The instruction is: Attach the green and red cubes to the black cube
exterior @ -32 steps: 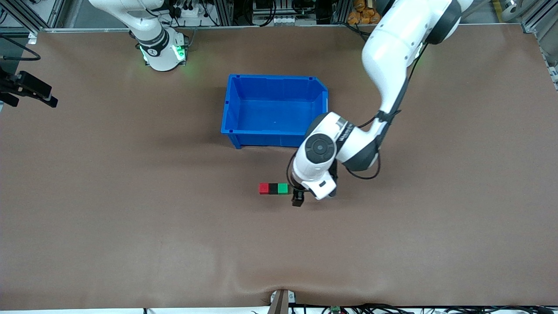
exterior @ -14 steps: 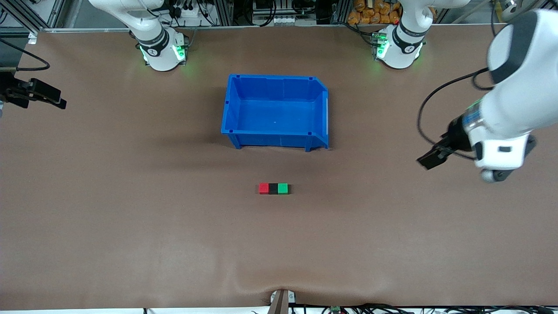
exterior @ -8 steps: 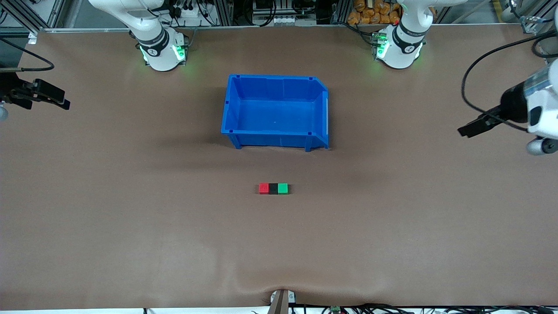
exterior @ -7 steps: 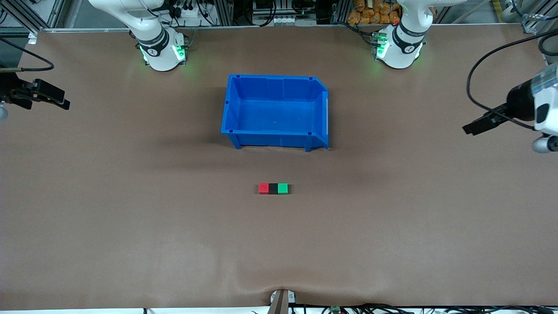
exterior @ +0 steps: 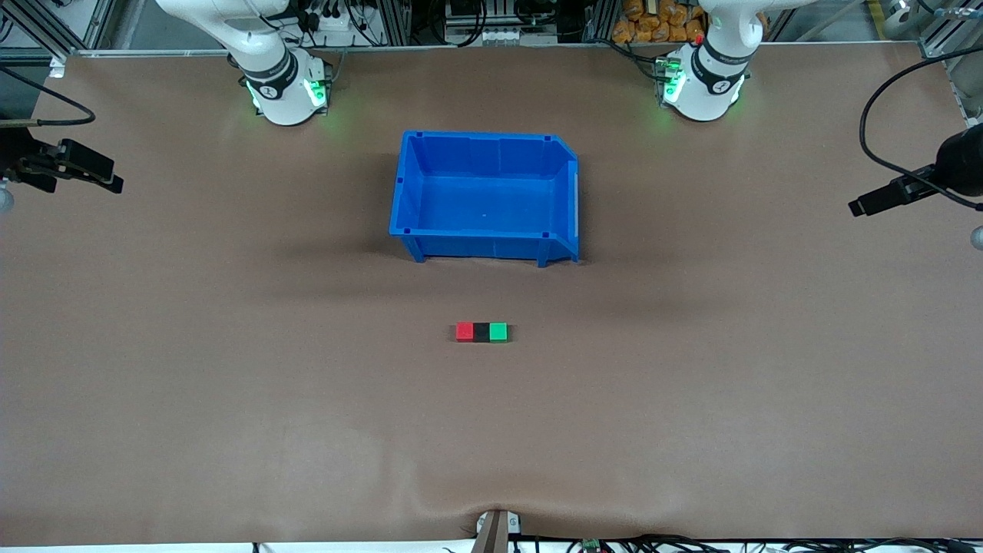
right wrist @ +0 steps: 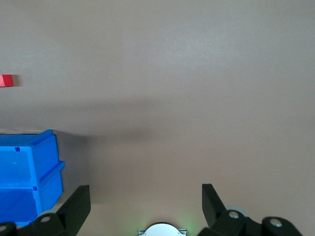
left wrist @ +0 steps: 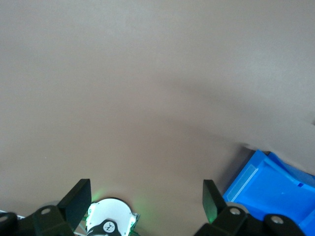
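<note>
Three small cubes lie joined in one row on the brown table, nearer the front camera than the blue bin: the red cube [exterior: 465, 331], the black cube [exterior: 481, 332] in the middle, and the green cube [exterior: 498, 331]. The red cube [right wrist: 6, 80] also shows at the edge of the right wrist view. My left gripper [exterior: 872, 203] hangs open and empty over the left arm's end of the table [left wrist: 146, 199]. My right gripper [exterior: 100, 183] hangs open and empty over the right arm's end [right wrist: 145, 199]. Both are far from the cubes.
An empty blue bin [exterior: 408, 188] stands mid-table between the cube row and the arm bases; its corner shows in both wrist views [left wrist: 275, 189] [right wrist: 29, 167]. The arm bases [exterior: 286, 92] [exterior: 703, 84] stand along the table's top edge.
My left arm has pulled away from beside the green cube, rising and swinging out to its end of the table. The cube row has stayed put. The right arm has barely moved.
</note>
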You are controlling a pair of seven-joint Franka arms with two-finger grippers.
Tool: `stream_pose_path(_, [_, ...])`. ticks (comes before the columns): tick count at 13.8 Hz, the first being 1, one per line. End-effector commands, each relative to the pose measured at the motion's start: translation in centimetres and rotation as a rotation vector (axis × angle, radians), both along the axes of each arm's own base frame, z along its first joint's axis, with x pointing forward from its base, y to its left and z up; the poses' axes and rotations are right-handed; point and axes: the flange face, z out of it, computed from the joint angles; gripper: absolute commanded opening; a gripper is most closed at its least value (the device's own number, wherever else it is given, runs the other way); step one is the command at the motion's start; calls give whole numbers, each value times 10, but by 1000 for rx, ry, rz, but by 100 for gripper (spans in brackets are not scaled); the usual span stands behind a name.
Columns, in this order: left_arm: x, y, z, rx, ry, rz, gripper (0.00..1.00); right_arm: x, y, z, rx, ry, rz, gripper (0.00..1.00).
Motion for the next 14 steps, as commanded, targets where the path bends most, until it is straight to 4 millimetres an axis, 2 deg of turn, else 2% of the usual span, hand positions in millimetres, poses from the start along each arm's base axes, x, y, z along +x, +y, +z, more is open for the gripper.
stream_pose_path(1, [-15,0,8,15,10,-19,100,1,-1,4,-10,-6,-9,100])
stream_pose_path(4, [-13,0,9,9,-7,-49,100,1,-1,4,-10,-6,-8,100])
stream_pose_path(8, [-8,15,7,0,-36,-102,100,1,-1,4,-10,-6,-8,100])
stream_pose_path(13, [-15,14,9,-5,-36,-135,100,2,-1,4,-8,-9,-9,100])
stream_pose_path(14, [-19,14,4,-6,-22,-135,100,2,0,4,-8,-9,-6,100])
